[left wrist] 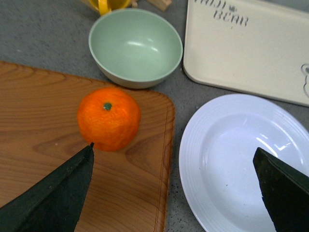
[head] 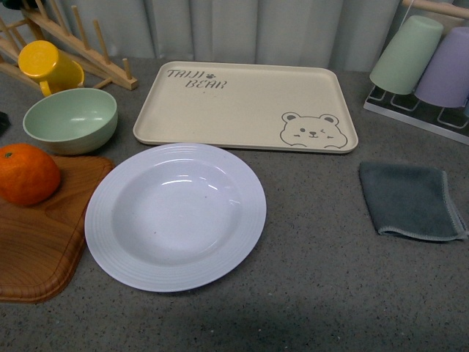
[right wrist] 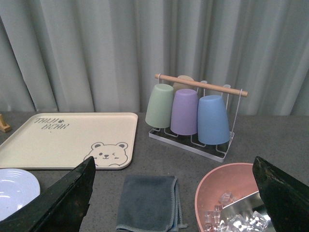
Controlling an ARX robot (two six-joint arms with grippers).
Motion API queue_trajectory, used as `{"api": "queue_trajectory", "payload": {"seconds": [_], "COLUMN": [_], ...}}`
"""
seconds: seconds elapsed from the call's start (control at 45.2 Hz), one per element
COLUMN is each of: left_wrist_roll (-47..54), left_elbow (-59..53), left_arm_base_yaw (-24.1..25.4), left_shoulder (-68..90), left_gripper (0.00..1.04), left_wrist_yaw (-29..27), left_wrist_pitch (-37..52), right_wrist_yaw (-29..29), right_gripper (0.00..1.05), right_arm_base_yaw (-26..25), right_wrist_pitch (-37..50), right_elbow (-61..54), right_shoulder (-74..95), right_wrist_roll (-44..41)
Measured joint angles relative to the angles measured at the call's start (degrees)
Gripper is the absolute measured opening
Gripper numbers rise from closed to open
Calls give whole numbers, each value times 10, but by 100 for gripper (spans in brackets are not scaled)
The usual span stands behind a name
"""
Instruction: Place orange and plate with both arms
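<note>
The orange point(head: 26, 173) sits on a wooden cutting board point(head: 37, 242) at the left; in the left wrist view the orange point(left wrist: 109, 118) shows its green stem mark. The white ridged plate point(head: 176, 215) lies on the grey counter beside the board, also in the left wrist view point(left wrist: 241, 164) and partly in the right wrist view point(right wrist: 14, 188). My left gripper point(left wrist: 174, 188) is open above the board's edge, one fingertip point(left wrist: 72, 183) close to the orange. My right gripper point(right wrist: 171, 193) is open and empty above a grey cloth. Only a tip of my left gripper shows in the front view.
A beige bear-print tray point(head: 245, 106) lies behind the plate. A pale green bowl point(head: 71, 119), yellow cup point(head: 48, 67) and wooden rack point(head: 73, 37) stand back left. A grey cloth point(head: 410, 199), cup rack point(head: 425, 62) and a pink bowl of ice point(right wrist: 231, 203) are at right.
</note>
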Motion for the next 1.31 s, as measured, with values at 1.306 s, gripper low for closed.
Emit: {"api": "queue_trajectory", "payload": {"seconds": [1.306], "left_wrist_roll": [16], "left_elbow": [178], "left_arm_base_yaw": [88], "left_shoulder": [359], "left_gripper": [98], "left_wrist_yaw": [-14], "left_wrist_pitch": [58], "right_wrist_yaw": [0], "right_gripper": [95], "right_arm_base_yaw": [0], "right_wrist_pitch": [0], "right_elbow": [0], "right_shoulder": [0], "right_wrist_roll": [0]}}
